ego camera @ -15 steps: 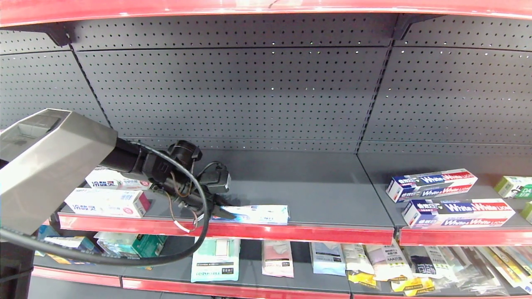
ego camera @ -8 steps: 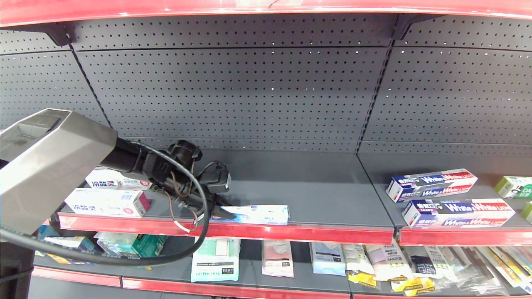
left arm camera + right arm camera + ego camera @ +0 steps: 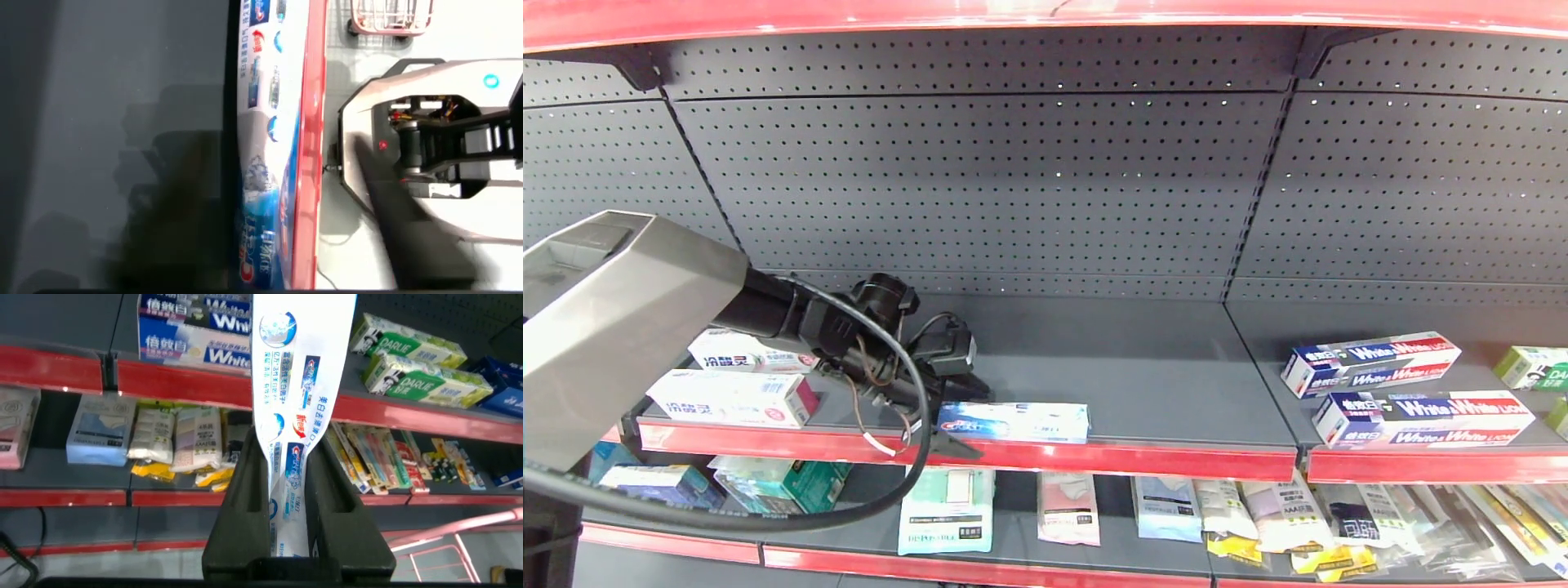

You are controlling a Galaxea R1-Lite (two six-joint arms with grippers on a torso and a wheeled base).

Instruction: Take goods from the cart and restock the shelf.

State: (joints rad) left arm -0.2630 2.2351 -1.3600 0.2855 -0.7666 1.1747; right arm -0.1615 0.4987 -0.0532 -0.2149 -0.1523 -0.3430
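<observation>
grey pegboard (image 3: 980, 180) backs the shelf (image 3: 1143, 367) in front of me, and a red lip (image 3: 1135, 459) runs along its front edge. my left hand (image 3: 980, 420) reaches in from eight o'clock and sits at the front of the shelf, at about seven o'clock in the head view. its fingers (image 3: 968, 384) are spread wide, one over the shelf board and the other down in front of the red lip. the toothpaste box (image 3: 1029, 421) lies flat between them, lengthwise along the lip, its near end between the spread fingertips. i cannot tell whether either finger touches it. the left wrist view shows that box running right beside the lip, with a red wire cart (image 3: 391, 15) on the pale floor beyond.

two white-and-pink boxes (image 3: 737, 398) lie at nine o'clock from the toothpaste box, partly behind my left arm. two blue, white and red boxes (image 3: 1425, 419) lie flat on the next bay at three o'clock, well apart from it, with a green box (image 3: 1531, 367) past them. packets (image 3: 947, 510) fill the lower shelf at six o'clock.

my right hand (image 3: 292, 490) is pressed onto a second toothpaste box (image 3: 296, 367), pinching its lower end between both fingers (image 3: 249, 506). that box sticks straight out past the fingertips, in the air in front of the shelving. green cartons (image 3: 409, 363) and flat packets (image 3: 176, 437) show on the shelves behind it.
</observation>
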